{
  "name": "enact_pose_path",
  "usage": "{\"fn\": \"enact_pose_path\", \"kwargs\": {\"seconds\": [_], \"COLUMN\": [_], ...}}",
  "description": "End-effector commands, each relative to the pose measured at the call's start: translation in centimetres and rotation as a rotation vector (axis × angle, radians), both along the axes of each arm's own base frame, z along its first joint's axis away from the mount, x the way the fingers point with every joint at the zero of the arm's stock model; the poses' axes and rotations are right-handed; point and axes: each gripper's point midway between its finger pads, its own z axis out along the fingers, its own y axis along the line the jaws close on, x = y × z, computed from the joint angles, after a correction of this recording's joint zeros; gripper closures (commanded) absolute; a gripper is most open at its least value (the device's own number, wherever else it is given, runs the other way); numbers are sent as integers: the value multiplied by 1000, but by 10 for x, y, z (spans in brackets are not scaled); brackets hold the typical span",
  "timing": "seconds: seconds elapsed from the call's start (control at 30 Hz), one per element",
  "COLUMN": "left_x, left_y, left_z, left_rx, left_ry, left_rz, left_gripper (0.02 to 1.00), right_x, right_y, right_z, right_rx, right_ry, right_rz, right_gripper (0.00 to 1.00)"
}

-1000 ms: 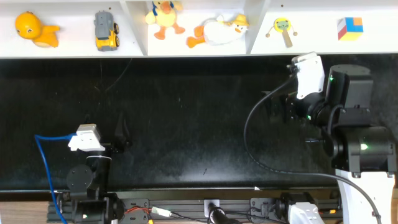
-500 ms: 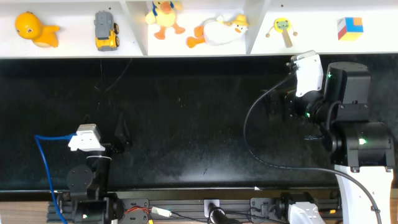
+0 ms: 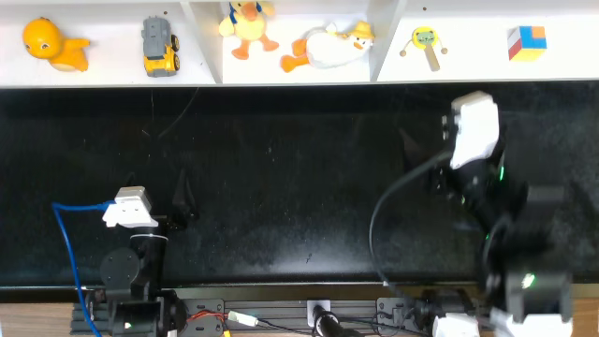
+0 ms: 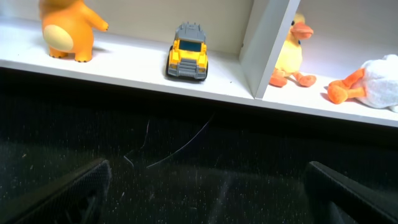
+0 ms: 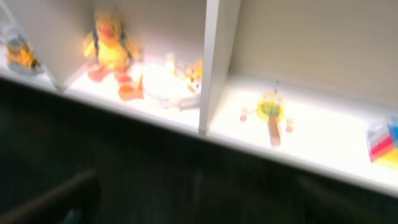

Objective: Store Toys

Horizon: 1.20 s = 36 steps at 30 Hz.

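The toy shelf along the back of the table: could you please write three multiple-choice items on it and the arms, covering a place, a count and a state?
1. Where is the toy truck?
A. Left compartment, beside the orange dinosaur.
B. Middle compartment.
C. Right compartment.

2. How many toys does the shelf hold?
A. Four.
B. Six.
C. Eight.

3. How is the left claw?
A. Shut on a block.
B. Open and empty.
C. Shut on a duck.

Answers: 1 A, it shares the left compartment with the orange dinosaur; 2 B, each of three compartments holds two toys; 3 B, it stands wide open with nothing in it.
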Motion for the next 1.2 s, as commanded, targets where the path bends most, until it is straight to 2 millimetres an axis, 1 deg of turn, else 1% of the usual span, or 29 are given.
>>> {"fn": "enact_pose_path", "kwargs": {"seconds": [0.03, 0.07, 0.17, 0.23, 0.3, 0.43, 0.63, 0.67, 0.8, 1.07, 1.2], "left_x": [0, 0, 0, 0, 0, 0, 0, 0, 0, 0, 0], "left_y": [-4, -4, -4, -4, -4, -4, -4, -4, -4, -4, -4], "left_z": [0, 0, 0, 0, 0, 0, 0, 0, 0, 0, 0], "left_rx": [-8, -8, -8, -8, -8, -8, -8, -8, -8, -8, -8], "left_ry": [-5, -5, -5, -5, -5, -5, -5, -5, -5, -5, -5], "left_rz": [-21, -21, -21, -22, -22, -21, -21, -22, -22, -21, -21], "left_gripper": [20, 20, 20, 20, 20, 20, 20, 23, 20, 20, 20], "right_x": [-16, -19, -29, -35, -38, -41, -33, -32, -29, -30, -30], "right_y": [-6, -12, -36, -45, -48, -47, -45, -45, -44, -36, -36], "right_z": [-24, -29, -52, -65, -77, -99, -132, -128, -126, -126, -126], "right_rx": [117, 155, 321, 397, 431, 440, 517, 522, 541, 545, 544], "right_ry": [-101, -124, -157, -171, -187, -200, -194, -217, -267, -257, -253], "right_rz": [-95, -145, -324, -389, -404, -402, -410, -402, -389, -356, -355], "right_gripper": [5, 5, 3, 5, 5, 5, 5, 3, 3, 3, 3]}}
